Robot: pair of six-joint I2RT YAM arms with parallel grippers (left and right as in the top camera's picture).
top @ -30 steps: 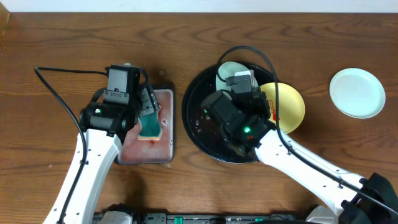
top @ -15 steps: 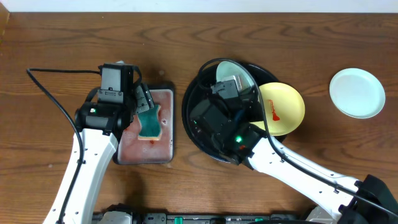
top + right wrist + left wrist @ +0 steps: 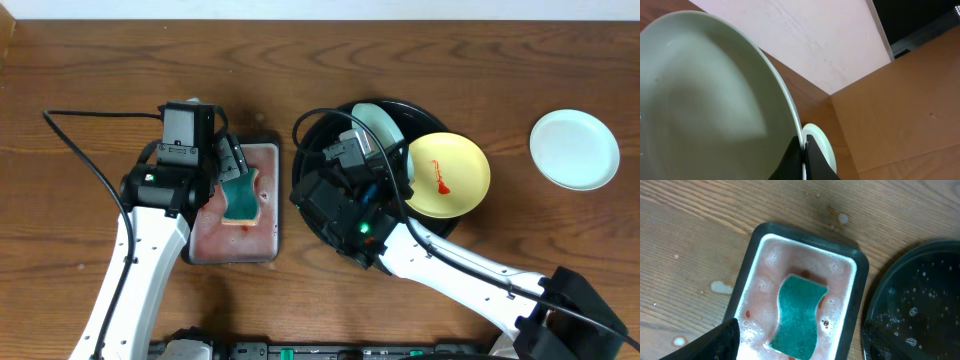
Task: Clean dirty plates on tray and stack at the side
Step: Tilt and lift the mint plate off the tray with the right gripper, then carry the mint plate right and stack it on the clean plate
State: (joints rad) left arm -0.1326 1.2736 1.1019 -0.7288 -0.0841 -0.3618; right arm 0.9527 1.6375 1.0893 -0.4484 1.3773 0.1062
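So the right fingers are pinched tight on the rim of a pale blue plate, holding it tipped up on edge over the far side of the tray. In the right wrist view the plate face fills most of the left half of the frame, and no sauce shows on the part you can see.

The yellow plate sits across the tray's right rim, partly sticking out over the bench, with a red sauce streak on it. A second pale plate lies flat on the bench, way off to the right and well apart from the tray.

The left fingers are spread wide with nothing in them, hanging above the small rectangular dish just left of the tray. The green sponge lies in that dish in pinkish foamy water, right between the two fingers in the wrist view but not gripped. There are a few wet spots on the wood around the dish.
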